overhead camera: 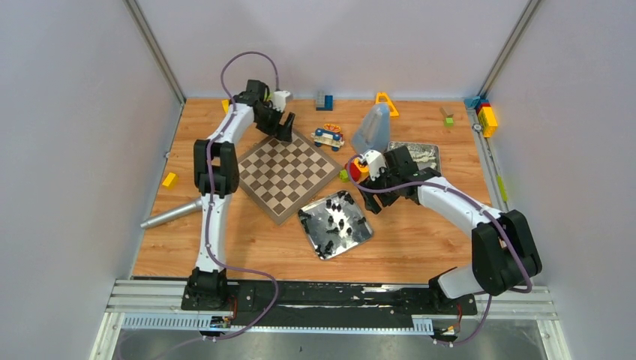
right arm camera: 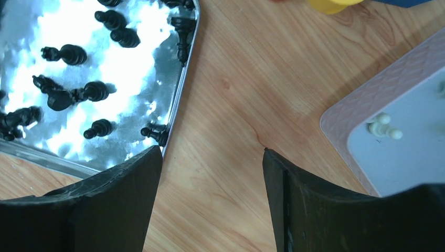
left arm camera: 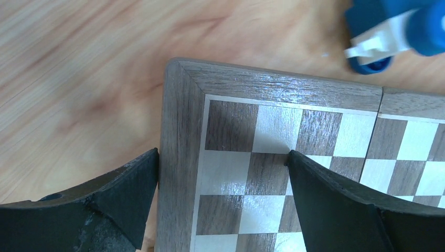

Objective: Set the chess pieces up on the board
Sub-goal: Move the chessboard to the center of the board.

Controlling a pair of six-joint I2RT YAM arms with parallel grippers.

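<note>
Chess pieces, small and black, lie scattered in a silver tray just beside the board. The right gripper, jaws spread, hangs over bare table beside the tray, with the pieces off to one side. The left gripper, jaws spread, straddles the board's far corner.

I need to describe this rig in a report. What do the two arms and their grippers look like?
Both the left arm and the right arm have white links with bulky black joints, and a purple cable loops along each. The left gripper and the right gripper each have two broad matte-black fingers tapering to blunt tips.
</note>
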